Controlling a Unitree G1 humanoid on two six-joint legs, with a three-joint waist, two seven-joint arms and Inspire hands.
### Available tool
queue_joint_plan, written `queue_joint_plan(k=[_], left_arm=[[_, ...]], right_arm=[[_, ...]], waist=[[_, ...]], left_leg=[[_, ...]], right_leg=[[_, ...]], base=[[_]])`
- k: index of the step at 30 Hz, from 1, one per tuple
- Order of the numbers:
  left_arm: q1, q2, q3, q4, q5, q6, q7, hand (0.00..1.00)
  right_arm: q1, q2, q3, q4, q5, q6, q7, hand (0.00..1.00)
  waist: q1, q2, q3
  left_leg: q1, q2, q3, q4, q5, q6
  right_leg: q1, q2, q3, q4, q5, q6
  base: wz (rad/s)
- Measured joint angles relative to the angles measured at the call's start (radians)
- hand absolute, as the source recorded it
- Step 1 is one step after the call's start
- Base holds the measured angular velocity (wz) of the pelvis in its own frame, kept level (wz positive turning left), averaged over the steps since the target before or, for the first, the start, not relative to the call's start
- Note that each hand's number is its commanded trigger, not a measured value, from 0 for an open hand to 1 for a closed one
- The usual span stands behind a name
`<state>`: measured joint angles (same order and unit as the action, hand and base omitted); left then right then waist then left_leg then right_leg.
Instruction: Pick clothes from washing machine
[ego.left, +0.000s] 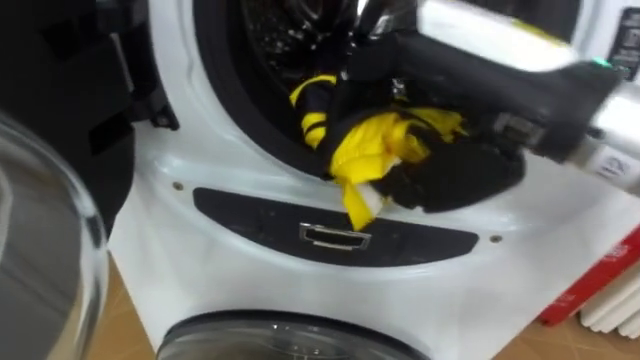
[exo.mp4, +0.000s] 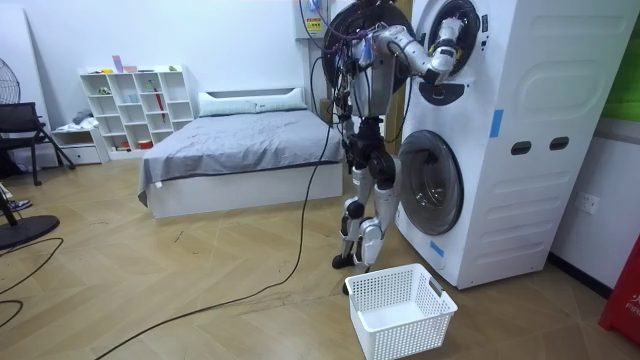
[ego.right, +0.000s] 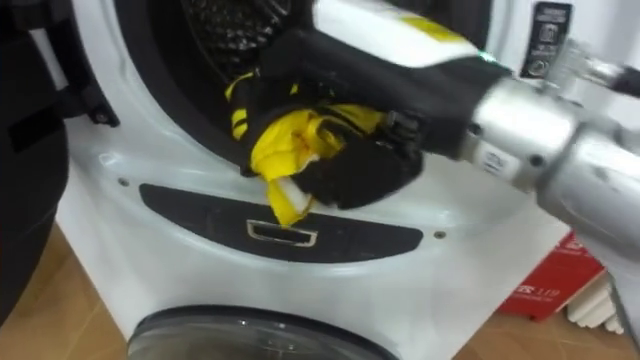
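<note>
**Soft garment at drum lip; gripped**

Left eye view: The yellow-and-black garment (ego.left: 375, 150) drapes over the 6 o'clock edge of the washing machine (ego.left: 200, 150) opening. It is judged light, limp and not fragile; hold a bunched fold, not the hanging tail. The right hand (ego.left: 455, 180) lies against its 3 o'clock side. Dark hand merges with dark cloth, but it is clamped on the garment.

Right eye view: The arm hides the drum's depth.

Room view: A basket (exo.mp4: 400, 310) stands at 6 o'clock.

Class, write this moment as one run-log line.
right hand: fingers curled on yellow-and-black cloth garment | garment: at mouth of upper white washing machine
</note>
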<state>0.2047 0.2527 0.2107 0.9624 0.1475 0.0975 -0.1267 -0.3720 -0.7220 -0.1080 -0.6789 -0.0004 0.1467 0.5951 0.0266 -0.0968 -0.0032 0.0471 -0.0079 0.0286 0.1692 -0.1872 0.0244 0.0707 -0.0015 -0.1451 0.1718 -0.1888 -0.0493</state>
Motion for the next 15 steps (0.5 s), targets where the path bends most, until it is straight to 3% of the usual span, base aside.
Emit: queue_joint_plan(k=[2, 9, 13, 15], left_arm=[[0.024, -0.001, 0.004, 0.001, -0.002, -0.004, 0.006, 0.00], [0.086, -0.004, 0.026, 0.002, 0.016, -0.010, 0.027, 0.00], [0.084, 0.004, 0.027, -0.001, 0.033, -0.019, 0.029, 0.00], [0.083, 0.009, 0.027, -0.001, 0.043, -0.024, 0.029, 0.00]], right_arm=[[0.074, 0.019, -0.071, -0.002, 0.091, -0.031, -0.041, 1.00], [0.300, 0.035, -0.288, 0.012, 0.262, -0.064, -0.173, 1.00], [0.375, 0.053, -0.350, 0.065, 0.315, -0.087, -0.228, 1.00], [0.404, 0.056, -0.376, 0.085, 0.314, -0.092, -0.248, 1.00]], waist=[[-0.007, 0.014, -0.0087], [-0.081, 0.038, 0.0029], [-0.130, 0.043, 0.0021], [-0.135, 0.041, 0.0004]], left_leg=[[0.003, 0.001, 0.005, 0.000, -0.001, 0.002], [0.016, 0.004, 0.046, 0.006, -0.008, 0.004], [0.015, 0.007, 0.057, 0.008, -0.010, 0.005], [0.016, 0.010, 0.075, 0.007, -0.010, 0.004]], right_leg=[[0.005, 0.000, 0.006, 0.001, 0.003, 0.002], [0.009, 0.002, 0.042, -0.004, 0.003, 0.003], [-0.004, 0.004, 0.055, -0.004, 0.003, 0.003], [-0.011, 0.007, 0.066, -0.002, 0.003, 0.003]], base=[[-0.05], [-0.17], [-0.11], [-0.23]])
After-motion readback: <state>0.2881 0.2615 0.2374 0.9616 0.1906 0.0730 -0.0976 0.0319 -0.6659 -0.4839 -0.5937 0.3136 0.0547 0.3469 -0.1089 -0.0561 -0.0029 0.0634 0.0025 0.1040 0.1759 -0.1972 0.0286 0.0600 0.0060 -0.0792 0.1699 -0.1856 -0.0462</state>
